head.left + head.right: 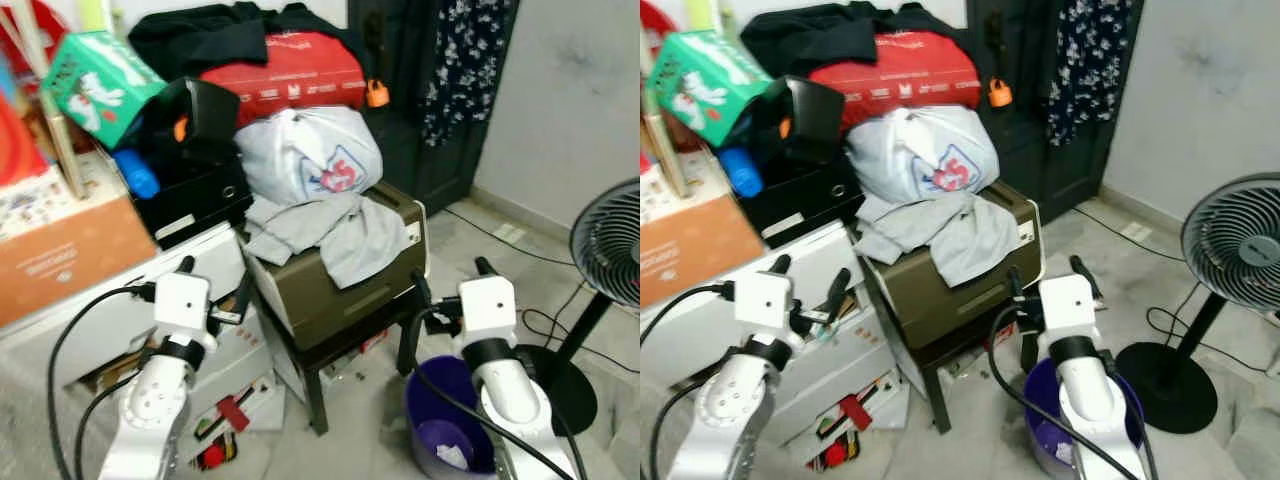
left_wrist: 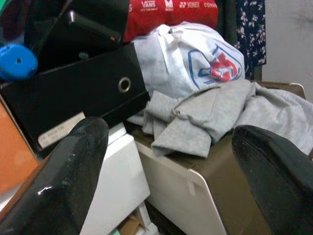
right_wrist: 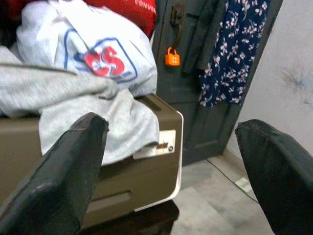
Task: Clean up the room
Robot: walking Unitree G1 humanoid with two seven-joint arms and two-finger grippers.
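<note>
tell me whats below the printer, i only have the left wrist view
Observer: A dark stool carries the printer; a purple bin sits on the floor by the right gripper.
Operator: anything in the bin
Observer: Something white and crumpled lies at its bottom.
Operator: right gripper free
Observer: Yes, open and empty, beside the printer's right end.
Operator: obstacles on that side
Observer: A standing fan with its cable trailing across the floor.
</note>
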